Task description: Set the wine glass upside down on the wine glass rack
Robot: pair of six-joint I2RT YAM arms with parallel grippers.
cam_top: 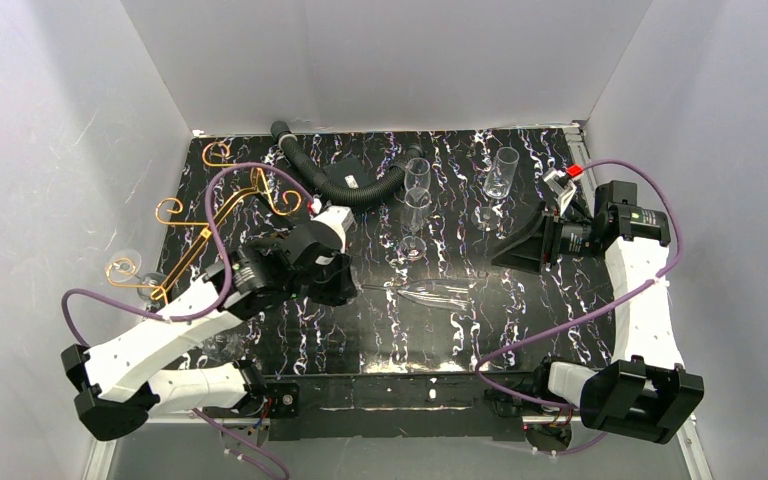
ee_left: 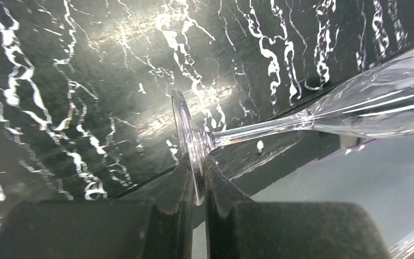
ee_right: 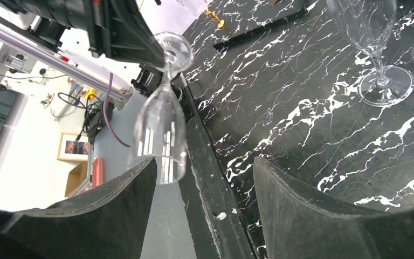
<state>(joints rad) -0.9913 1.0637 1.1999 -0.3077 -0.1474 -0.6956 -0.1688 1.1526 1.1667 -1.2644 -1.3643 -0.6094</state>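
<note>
The left end effector (ee_left: 197,175) is clamped on the foot of the wine glass (ee_left: 366,105), holding it sideways over the desk's (cam_top: 520,330) middle. The right end effector (ee_right: 204,164) has its jaws apart and holds nothing. The wine glass rack (cam_top: 210,225) lies by the left edge.

The clear wine glass (cam_top: 438,293) is smooth and shiny. The black worktop with white streaks (cam_top: 380,340) is glossy. The thin gold wire rack (cam_top: 230,208) is shiny metal. The left gripper (ee_left: 196,178) has dull black fingers (ee_left: 226,208).

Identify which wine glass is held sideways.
The glass pinched by its foot in the left end effector; the glasses farther back stand upright.
</note>
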